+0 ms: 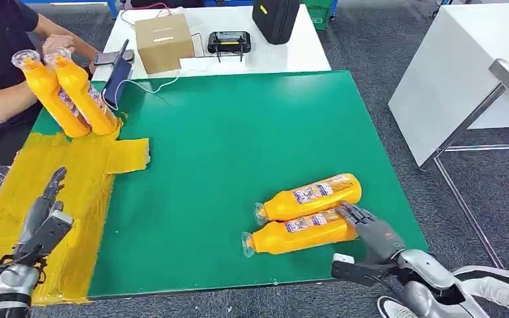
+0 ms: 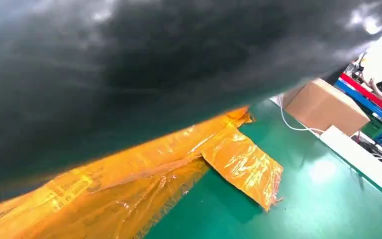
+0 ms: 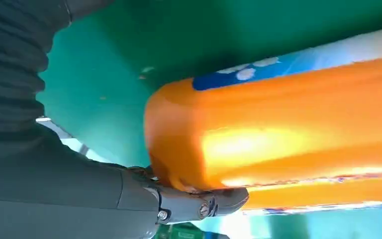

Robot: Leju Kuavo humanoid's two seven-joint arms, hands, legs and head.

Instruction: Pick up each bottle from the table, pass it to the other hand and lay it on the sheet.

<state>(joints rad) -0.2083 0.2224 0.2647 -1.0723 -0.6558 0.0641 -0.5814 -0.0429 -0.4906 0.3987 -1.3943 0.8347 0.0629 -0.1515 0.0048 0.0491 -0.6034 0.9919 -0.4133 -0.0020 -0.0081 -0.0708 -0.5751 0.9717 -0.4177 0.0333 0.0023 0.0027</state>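
Reaching from the near right edge of the green-topped bench point(image 1: 238, 132) in the head view, right hand point(image 1: 371, 228) with fingers point(image 1: 352, 213) spread against the base end of the nearer orange plastic bottle point(image 1: 298, 233), touching but seemingly not yet closed round it. Lying flat just beyond and alongside, a second orange bottle point(image 1: 315, 197), caps pointing left. Hovering over the yellow plastic sheet point(image 1: 73, 192) on the bench's left side, left hand point(image 1: 43, 222), fingers apart, holding nothing. At the far left, a person point(image 1: 0, 66) sitting behind two more orange bottles point(image 1: 66, 93) standing upright.

Left wrist view: crumpled yellow sheet point(image 2: 238, 159) on green bench, brown cardboard box point(image 2: 323, 104) beyond.

Right wrist view: bottle base point(image 3: 278, 134) close up, thumb point(image 3: 199, 204) pressed under its edge. Best done by wrapping round the body rather than the rounded base, keeping clear of the neighbouring bottle to avoid rolling it.
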